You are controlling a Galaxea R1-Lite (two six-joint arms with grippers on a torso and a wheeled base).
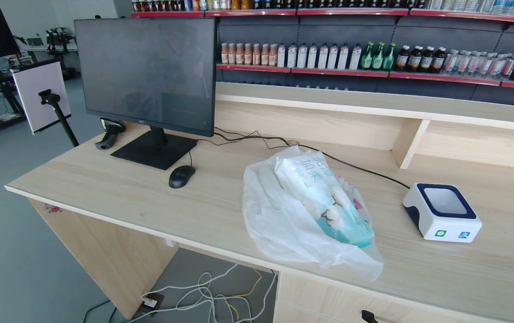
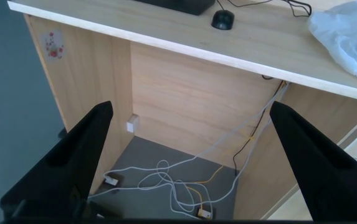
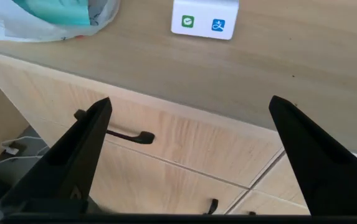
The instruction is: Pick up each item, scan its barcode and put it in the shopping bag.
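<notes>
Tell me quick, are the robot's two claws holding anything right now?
Left gripper: open, holding nothing.
Right gripper: open, holding nothing.

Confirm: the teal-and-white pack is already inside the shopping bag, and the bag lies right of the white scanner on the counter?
Not quite: the shopping bag lies left of the white scanner, not right, as the head view shows. The teal-and-white pack is inside the bag, on the counter.

Thin translucent plastic shopping bag (image 1: 283, 224), matt wood-grain counter (image 1: 149, 197)
</notes>
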